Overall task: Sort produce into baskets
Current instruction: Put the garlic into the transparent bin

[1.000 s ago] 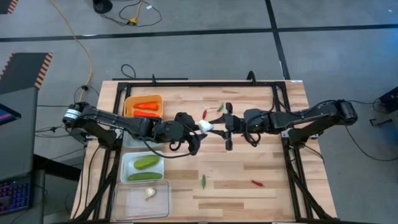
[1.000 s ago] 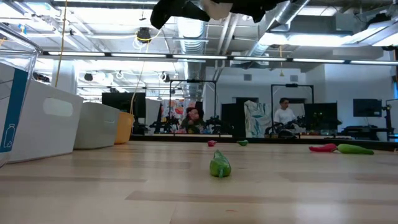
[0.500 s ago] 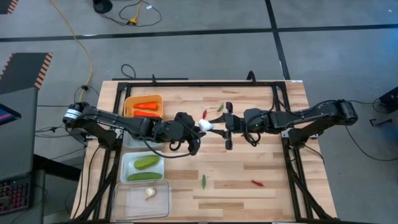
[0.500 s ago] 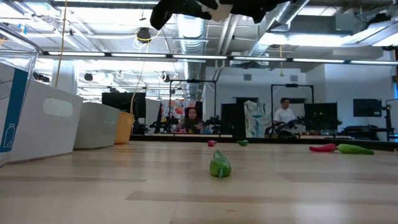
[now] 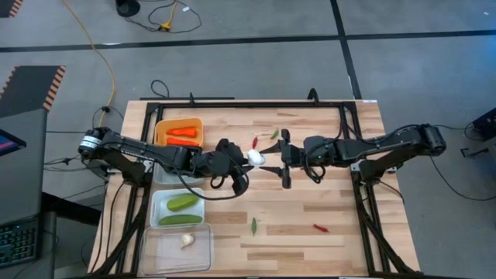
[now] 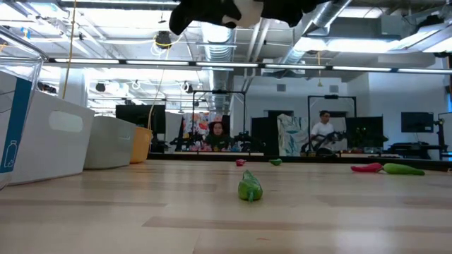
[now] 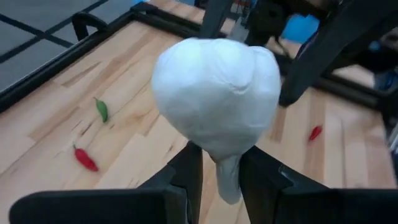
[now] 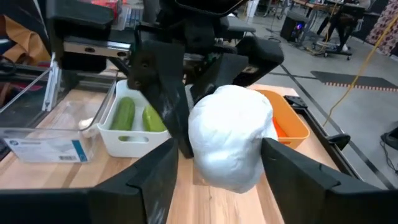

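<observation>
A whitish garlic bulb [image 5: 255,156] [image 7: 217,93] hangs in the air over the table's middle, between my two grippers. My left gripper [image 5: 246,160] [image 7: 225,177] comes from the table's left and is shut on it. My right gripper [image 5: 270,158] [image 8: 217,168] faces it from the right, open, one finger on either side of the bulb [image 8: 230,134]. In the low view the bulb [image 6: 240,8] shows at the top edge, among the dark arms. Along the left edge stand the orange basket [image 5: 160,124] with carrots, the white basket [image 5: 156,208] with cucumbers, and the clear basket [image 5: 151,252] with a garlic bulb. My left gripper pinches the garlic's thin stem [image 7: 227,180] between its two fingers [image 7: 189,171], just under the bulb. The fingers come roughly level from the table's left, slanting down a little. The bulb sticks out beyond the fingertips, lifted clear of the table.
Loose chilies lie on the wood: a red one [image 5: 255,142] and a green one [image 5: 274,133] toward the far edge, a green one [image 5: 253,225] and a red one [image 5: 320,229] toward the near edge. A grey basket [image 5: 160,175] sits partly under my left arm.
My right gripper has opened its fingers away from the garlic and stayed where it was. The garlic remains in the air in my left gripper, which has rolled slightly and kept the bulb in about the same place.
</observation>
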`<state>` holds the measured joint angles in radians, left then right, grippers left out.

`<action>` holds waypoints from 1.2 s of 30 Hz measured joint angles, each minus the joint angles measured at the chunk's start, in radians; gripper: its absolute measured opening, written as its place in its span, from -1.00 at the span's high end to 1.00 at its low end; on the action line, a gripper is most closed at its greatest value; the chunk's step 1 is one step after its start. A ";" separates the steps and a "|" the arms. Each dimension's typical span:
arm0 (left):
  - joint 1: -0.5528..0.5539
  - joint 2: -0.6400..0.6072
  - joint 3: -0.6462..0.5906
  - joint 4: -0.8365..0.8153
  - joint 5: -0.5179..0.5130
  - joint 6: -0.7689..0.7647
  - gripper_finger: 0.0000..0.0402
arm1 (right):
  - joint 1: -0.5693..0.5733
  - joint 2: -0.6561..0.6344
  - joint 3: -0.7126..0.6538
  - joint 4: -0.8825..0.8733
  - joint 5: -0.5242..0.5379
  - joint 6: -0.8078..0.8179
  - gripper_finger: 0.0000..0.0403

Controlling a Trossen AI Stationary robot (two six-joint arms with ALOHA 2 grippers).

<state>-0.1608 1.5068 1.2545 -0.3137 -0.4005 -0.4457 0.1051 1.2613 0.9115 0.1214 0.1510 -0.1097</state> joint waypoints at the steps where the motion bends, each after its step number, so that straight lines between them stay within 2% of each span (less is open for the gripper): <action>1: 0.000 -0.001 0.000 -0.019 0.004 0.004 0.62 | 0.000 0.000 0.000 -0.010 0.000 0.000 -0.29; 4: -0.001 -0.002 0.000 -0.094 0.060 0.000 0.62 | 0.000 0.000 0.000 -0.046 0.000 -0.001 -0.29; 8: -0.002 -0.002 0.000 -0.193 0.206 -0.004 0.62 | 0.000 0.000 0.000 -0.120 0.001 -0.001 -0.29; 10: -0.010 -0.002 0.000 -0.231 0.246 -0.010 0.62 | 0.000 0.000 0.000 -0.155 0.001 -0.002 -0.29; 20: -0.021 -0.002 0.000 -0.278 0.255 0.020 0.74 | 0.000 0.000 0.000 -0.295 0.003 -0.003 -0.29; 25: -0.020 0.000 0.000 -0.268 0.269 0.073 0.73 | 0.000 0.000 0.000 -0.341 0.005 -0.002 -0.29; 30: -0.016 0.000 0.000 -0.216 0.311 0.154 0.57 | 0.000 0.000 0.000 -0.342 0.006 0.038 -0.29; 36: -0.016 0.033 0.000 -0.130 0.288 0.211 0.16 | 0.000 0.000 0.015 -0.383 0.006 0.038 -0.29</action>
<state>-0.1772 1.5397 1.2549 -0.4435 -0.1125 -0.2345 0.1047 1.2617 0.9270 -0.2614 0.1572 -0.0719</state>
